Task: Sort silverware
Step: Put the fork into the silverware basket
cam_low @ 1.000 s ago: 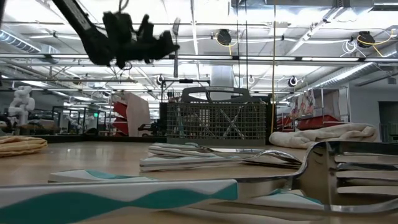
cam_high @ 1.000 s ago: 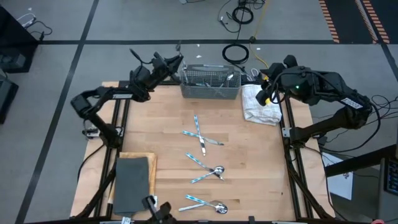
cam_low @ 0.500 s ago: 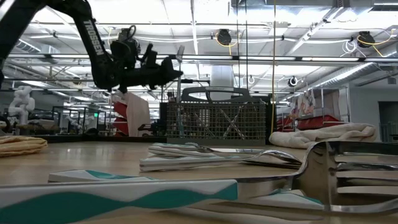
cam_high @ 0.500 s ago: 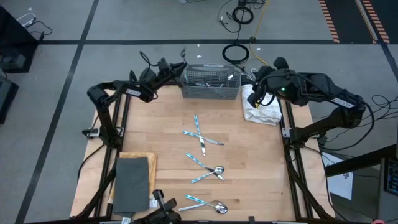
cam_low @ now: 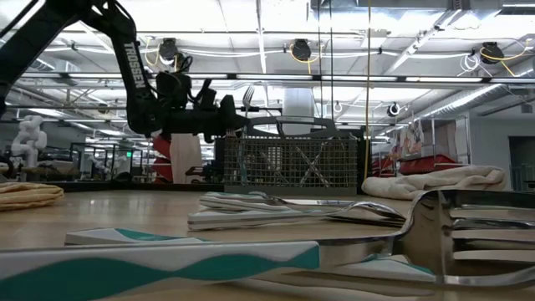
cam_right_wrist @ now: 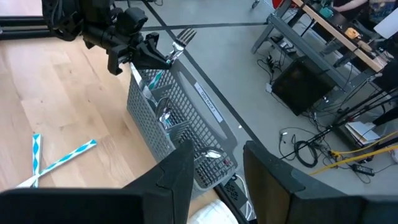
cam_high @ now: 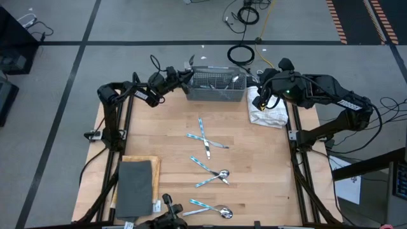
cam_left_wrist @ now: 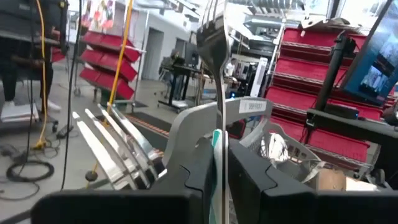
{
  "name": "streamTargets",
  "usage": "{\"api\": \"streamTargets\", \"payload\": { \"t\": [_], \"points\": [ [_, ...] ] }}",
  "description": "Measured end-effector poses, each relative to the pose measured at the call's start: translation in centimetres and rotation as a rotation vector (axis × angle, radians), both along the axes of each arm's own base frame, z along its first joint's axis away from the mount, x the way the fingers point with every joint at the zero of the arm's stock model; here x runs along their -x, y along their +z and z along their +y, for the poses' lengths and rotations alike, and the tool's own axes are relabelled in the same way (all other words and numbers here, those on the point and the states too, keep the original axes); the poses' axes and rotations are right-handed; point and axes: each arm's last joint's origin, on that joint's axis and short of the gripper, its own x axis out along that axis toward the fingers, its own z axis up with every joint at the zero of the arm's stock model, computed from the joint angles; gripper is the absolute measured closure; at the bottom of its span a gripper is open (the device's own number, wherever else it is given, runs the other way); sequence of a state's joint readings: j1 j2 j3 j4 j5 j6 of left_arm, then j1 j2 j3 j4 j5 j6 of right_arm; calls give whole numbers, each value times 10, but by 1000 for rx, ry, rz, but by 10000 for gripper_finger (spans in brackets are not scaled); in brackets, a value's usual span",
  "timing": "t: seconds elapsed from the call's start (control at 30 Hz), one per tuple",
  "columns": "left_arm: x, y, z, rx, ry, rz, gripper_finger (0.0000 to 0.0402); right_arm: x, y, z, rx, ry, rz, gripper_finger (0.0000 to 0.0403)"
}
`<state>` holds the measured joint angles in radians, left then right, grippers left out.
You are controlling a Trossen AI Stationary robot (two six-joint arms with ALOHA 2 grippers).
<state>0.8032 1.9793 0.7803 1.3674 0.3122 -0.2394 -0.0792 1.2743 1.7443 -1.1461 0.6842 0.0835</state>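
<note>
Here the left gripper, jaws closed on a fork, hangs over the caddy at the worktop's 12 o'clock edge, while the right gripper, jaws open, waits above a towel beside it.

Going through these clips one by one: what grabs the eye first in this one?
The left gripper holds a shiny metal fork with a blue-and-white patterned handle upright, tines up, at the left end of the grey mesh rectangular caddy. On the light wooden table lies more silverware. The right gripper waits open above a crumpled white towel.
</note>
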Motion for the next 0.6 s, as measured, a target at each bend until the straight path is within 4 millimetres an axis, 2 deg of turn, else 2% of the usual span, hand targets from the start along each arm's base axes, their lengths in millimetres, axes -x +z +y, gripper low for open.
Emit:
{"api": "streamTargets", "payload": {
  "t": [0.17, 0.4, 0.6],
  "points": [
    [0, 2, -1, -26, -7, -1, 343, 0, 0, 0, 10, 9, 12, 275],
    [1, 16, -5, -113, -128, 27, 340, 0, -1, 1, -10, 37, 21, 275],
    [7, 21, -2, -77, -115, 114, 339, 0, -1, 1, -27, 59, 20, 275]
  ]
}}
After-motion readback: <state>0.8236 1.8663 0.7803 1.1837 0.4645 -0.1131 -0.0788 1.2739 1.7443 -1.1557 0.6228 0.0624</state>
